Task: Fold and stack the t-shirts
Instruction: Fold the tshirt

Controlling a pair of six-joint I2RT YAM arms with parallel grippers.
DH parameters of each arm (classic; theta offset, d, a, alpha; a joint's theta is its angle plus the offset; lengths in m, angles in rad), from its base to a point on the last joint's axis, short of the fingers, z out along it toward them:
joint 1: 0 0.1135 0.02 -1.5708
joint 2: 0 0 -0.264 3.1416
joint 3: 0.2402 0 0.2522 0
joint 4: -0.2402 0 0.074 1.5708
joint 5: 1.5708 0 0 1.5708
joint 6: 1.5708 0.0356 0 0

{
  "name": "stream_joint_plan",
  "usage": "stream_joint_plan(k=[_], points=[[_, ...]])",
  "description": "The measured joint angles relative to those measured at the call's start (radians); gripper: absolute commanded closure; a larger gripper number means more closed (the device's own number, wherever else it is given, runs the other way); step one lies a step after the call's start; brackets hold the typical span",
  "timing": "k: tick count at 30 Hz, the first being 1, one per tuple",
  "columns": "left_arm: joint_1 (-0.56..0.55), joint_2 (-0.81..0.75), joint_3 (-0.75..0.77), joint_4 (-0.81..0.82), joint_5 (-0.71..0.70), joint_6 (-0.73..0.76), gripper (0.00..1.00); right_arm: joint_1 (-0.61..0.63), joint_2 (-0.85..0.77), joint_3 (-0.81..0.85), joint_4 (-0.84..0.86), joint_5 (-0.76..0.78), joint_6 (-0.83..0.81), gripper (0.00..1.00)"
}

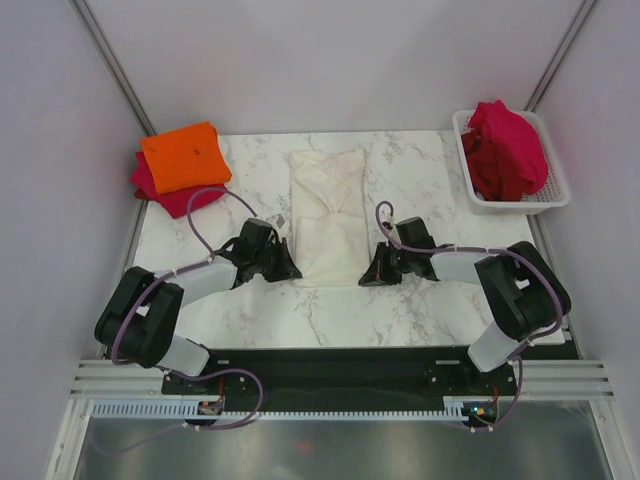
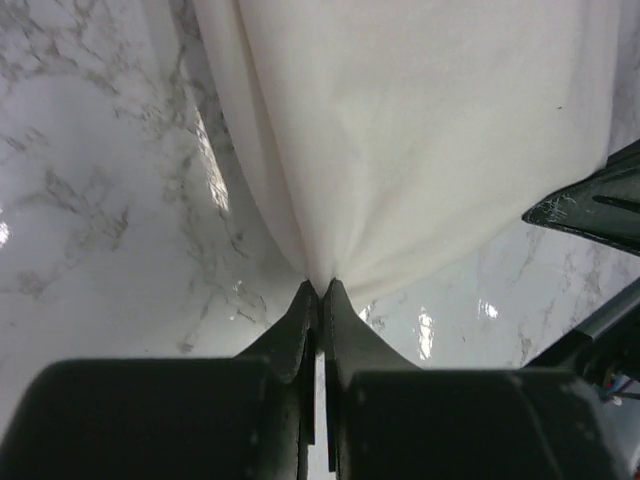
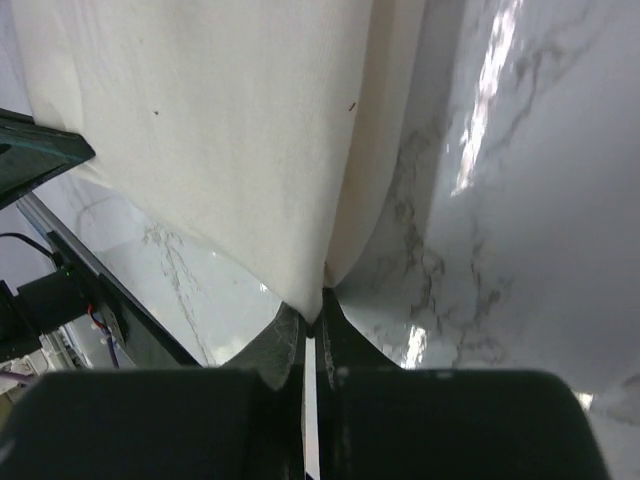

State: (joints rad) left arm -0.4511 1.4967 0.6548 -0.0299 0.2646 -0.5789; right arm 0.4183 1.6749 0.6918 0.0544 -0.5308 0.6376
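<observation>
Left fingers (image 2: 298,325) and right fingers (image 3: 332,335) each pinch a near corner of the cream shirt (image 1: 326,215), so lift together and fold it squarely onto the far edge.

Lab test booth — white panels (image 1: 330,60), marble tabletop (image 1: 425,185).

I see open marble table (image 1: 425,180) btwn cream t-shirt (image 1: 325,215) & basket (image 1: 553,196) on rt. Lt lane's tighter: orange t-shirt (image 1: 183,152) on red t-shirt (image 1: 185,202) fills far-lt corner. Near strip btwn left arm (image 1: 190,285) & right arm (image 1: 470,265) is free.
</observation>
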Motion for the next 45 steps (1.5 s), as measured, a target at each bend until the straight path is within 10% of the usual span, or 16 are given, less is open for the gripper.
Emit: stream_joint_plan(k=[12,20,41,43,45], points=[[-0.045,-0.385,-0.196,-0.114,0.133,-0.128,0.98,0.13,-0.484,-0.196,-0.174,0.047,0.06,1.0],[-0.07,-0.658,-0.056,-0.362,0.126,-0.18,0.98,0.149,-0.682,-0.034,-0.417,0.119,0.104,1.0],[0.087,-0.033,0.666,-0.7,0.068,-0.019,0.9,0.014,-0.089,0.576,-0.643,0.162,-0.092,1.0],[0.124,0.099,0.789,-0.709,0.106,0.002,0.86,-0.029,0.018,0.682,-0.655,0.14,-0.106,0.93],[0.166,0.305,0.999,-0.729,0.168,0.031,0.54,-0.077,0.191,0.869,-0.699,0.119,-0.121,0.61]])
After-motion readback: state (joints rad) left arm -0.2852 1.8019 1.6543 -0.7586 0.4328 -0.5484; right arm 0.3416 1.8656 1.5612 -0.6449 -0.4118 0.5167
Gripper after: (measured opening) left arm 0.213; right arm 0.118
